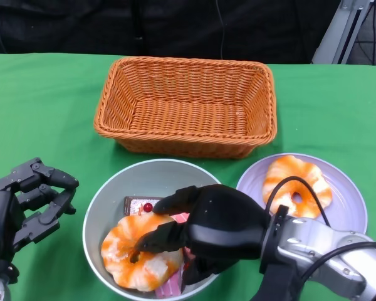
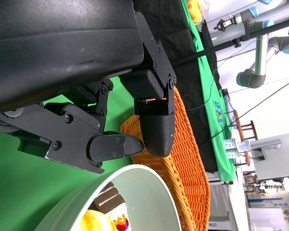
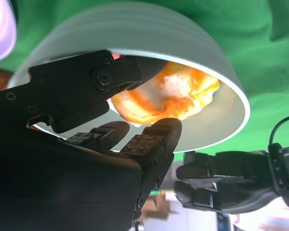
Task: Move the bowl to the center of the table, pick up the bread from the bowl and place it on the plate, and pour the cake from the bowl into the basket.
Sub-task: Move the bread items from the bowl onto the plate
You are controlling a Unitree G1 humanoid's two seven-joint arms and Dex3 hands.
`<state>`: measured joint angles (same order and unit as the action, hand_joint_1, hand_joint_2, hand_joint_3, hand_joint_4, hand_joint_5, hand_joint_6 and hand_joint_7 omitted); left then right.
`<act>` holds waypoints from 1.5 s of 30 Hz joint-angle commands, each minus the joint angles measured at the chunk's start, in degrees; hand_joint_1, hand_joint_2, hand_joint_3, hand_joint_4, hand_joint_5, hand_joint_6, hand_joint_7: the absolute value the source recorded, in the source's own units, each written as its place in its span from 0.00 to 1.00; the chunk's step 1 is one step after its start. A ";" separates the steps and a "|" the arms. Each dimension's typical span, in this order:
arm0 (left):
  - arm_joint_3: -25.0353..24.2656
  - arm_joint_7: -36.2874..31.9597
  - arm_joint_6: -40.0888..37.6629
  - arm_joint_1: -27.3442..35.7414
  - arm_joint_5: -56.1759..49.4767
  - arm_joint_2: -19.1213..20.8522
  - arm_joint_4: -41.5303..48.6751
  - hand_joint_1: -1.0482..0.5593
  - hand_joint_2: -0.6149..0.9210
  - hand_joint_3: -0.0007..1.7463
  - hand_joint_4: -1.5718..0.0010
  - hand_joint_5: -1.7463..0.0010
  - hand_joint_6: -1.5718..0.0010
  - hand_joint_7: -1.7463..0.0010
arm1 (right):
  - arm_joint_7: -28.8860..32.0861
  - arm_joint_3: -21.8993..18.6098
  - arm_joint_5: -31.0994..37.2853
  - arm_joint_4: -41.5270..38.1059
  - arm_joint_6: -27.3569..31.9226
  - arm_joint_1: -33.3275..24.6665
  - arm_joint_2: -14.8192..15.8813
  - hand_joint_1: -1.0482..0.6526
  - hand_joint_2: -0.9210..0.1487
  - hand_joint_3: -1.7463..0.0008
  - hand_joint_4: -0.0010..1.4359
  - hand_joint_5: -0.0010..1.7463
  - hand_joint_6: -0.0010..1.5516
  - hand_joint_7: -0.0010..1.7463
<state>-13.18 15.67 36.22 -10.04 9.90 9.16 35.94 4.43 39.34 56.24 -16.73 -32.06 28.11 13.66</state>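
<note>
The pale green bowl [image 1: 113,188] stands near the table's front, just before the basket [image 1: 188,103]. In it lie an orange-and-white ring of bread [image 1: 122,241] and a chocolate cake [image 1: 138,204] with a red cherry. My right hand [image 1: 207,229] reaches into the bowl from the right and pinches the bread, thumb on its far side and fingers at its hole. The right wrist view shows the bread [image 3: 178,94] between thumb and fingers [image 3: 154,139] inside the bowl [image 3: 149,29]. My left hand [image 1: 34,197] hovers left of the bowl, fingers apart, holding nothing.
A lilac plate [image 1: 348,200] at the right carries another ring of bread [image 1: 297,185]. The orange wicker basket holds nothing. A green cloth covers the table. In the left wrist view the basket [image 2: 188,163] and the bowl's rim [image 2: 149,197] lie just beyond my left hand [image 2: 130,125].
</note>
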 commanded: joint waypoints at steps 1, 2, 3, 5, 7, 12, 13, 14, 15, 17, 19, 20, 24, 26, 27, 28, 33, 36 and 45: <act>-0.53 -0.15 -0.23 0.23 0.94 0.35 -0.45 0.58 0.90 0.36 0.53 0.15 0.48 0.37 | 3.41 1.77 3.07 -2.21 0.51 1.12 -0.39 0.20 0.08 1.00 0.37 0.01 0.42 0.00; -0.51 -0.12 -0.05 0.20 0.93 0.38 -0.27 0.58 0.90 0.37 0.53 0.16 0.48 0.37 | 4.09 2.12 3.66 -2.75 0.72 1.33 -0.57 0.20 0.07 1.00 0.37 0.01 0.41 0.00; -0.42 -0.24 0.15 0.23 0.73 0.42 -0.28 0.58 0.89 0.37 0.53 0.16 0.48 0.37 | 4.66 2.43 3.95 -3.38 0.87 1.52 -0.85 0.20 0.07 0.99 0.37 0.01 0.41 0.00; -0.28 -0.41 0.10 0.37 0.61 0.33 -0.66 0.57 0.89 0.37 0.53 0.16 0.48 0.37 | 5.61 2.94 4.29 -4.39 1.13 1.83 -1.27 0.21 0.08 1.00 0.37 0.01 0.42 0.00; -0.26 -0.28 -0.02 0.43 0.90 0.11 -0.96 0.57 0.89 0.37 0.52 0.16 0.48 0.37 | 6.74 3.66 5.37 -5.20 1.71 2.14 -1.62 0.21 0.09 1.00 0.37 0.01 0.42 0.00; -0.23 -0.18 -0.36 0.51 1.11 -0.12 -1.09 0.58 0.89 0.38 0.51 0.16 0.48 0.37 | 7.93 5.57 8.11 -5.12 3.91 2.19 -1.90 0.23 0.08 1.00 0.35 0.00 0.43 0.01; -0.20 -0.38 -0.42 0.56 0.94 -0.17 -1.19 0.58 0.89 0.38 0.51 0.16 0.48 0.37 | 8.01 5.97 8.61 -4.99 4.23 2.15 -1.95 0.23 0.08 1.00 0.34 0.00 0.44 0.01; -0.16 -0.72 -0.28 0.59 0.58 -0.20 -1.18 0.58 0.89 0.38 0.50 0.16 0.48 0.37 | 8.20 6.34 9.01 -4.92 4.49 2.13 -1.99 0.27 0.06 0.99 0.35 0.00 0.47 0.02; -0.14 -0.98 -0.14 0.60 0.31 -0.22 -1.15 0.58 0.89 0.38 0.50 0.16 0.48 0.37 | 8.49 6.67 9.28 -4.97 4.70 2.16 -2.02 0.29 0.06 0.99 0.36 0.01 0.50 0.02; -0.14 -1.12 -0.17 0.60 0.23 -0.28 -1.17 0.58 0.89 0.38 0.50 0.17 0.48 0.37 | 9.07 7.15 9.50 -5.18 5.00 2.25 -2.08 0.32 0.05 0.99 0.38 0.01 0.53 0.02; -0.13 -1.10 -0.25 0.60 0.29 -0.30 -1.21 0.58 0.89 0.38 0.49 0.18 0.47 0.37 | 9.36 7.38 9.51 -5.29 5.18 2.32 -2.06 0.33 0.04 1.00 0.39 0.02 0.54 0.02; -0.13 -1.11 -0.25 0.61 0.29 -0.30 -1.21 0.58 0.89 0.38 0.49 0.18 0.47 0.37 | 9.43 7.45 9.50 -5.30 5.24 2.34 -2.05 0.34 0.04 1.00 0.39 0.01 0.55 0.02; -0.04 -1.11 -0.04 0.37 0.17 -0.26 -0.88 0.59 0.88 0.38 0.49 0.18 0.47 0.38 | 8.73 8.23 9.61 -6.72 5.47 3.34 -2.87 0.36 0.04 1.00 0.52 0.06 0.65 0.03; 0.03 -1.07 0.33 0.27 0.01 -0.15 -0.59 0.58 0.88 0.39 0.49 0.18 0.47 0.38 | 8.43 8.59 9.53 -7.32 5.44 3.82 -3.05 0.36 0.04 1.00 0.56 0.07 0.66 0.02; 0.04 -1.00 0.31 0.27 0.08 -0.15 -0.61 0.58 0.88 0.39 0.49 0.18 0.47 0.38 | 8.55 8.81 9.63 -7.56 5.52 4.02 -3.10 0.36 0.05 1.00 0.59 0.08 0.67 0.02; 0.04 -0.99 0.21 0.28 0.20 -0.24 -0.74 0.58 0.87 0.39 0.49 0.18 0.47 0.38 | 8.60 8.99 9.58 -7.94 5.58 4.24 -3.22 0.36 0.05 1.00 0.61 0.08 0.67 0.02; 0.08 -0.88 -0.06 0.37 0.44 -0.36 -1.01 0.59 0.87 0.40 0.50 0.17 0.47 0.38 | 10.35 9.67 10.09 -9.13 6.03 5.04 -3.51 0.35 0.06 1.00 0.59 0.40 0.73 0.01; 0.08 -0.98 -0.04 0.45 0.31 -0.33 -1.13 0.59 0.87 0.41 0.50 0.17 0.47 0.38 | 11.24 9.98 10.33 -9.37 6.43 5.30 -3.50 0.35 0.06 1.00 0.70 0.27 0.75 0.00; -0.01 -1.32 -0.23 0.42 0.13 -0.07 -0.88 0.59 0.87 0.41 0.50 0.16 0.47 0.37 | 19.22 9.04 8.87 -11.24 4.10 6.00 -3.54 0.37 0.05 1.00 0.66 0.55 0.77 0.00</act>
<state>-12.60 14.94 36.17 -10.04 9.78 8.29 35.51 23.03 48.48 65.63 -27.29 -27.63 33.56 9.53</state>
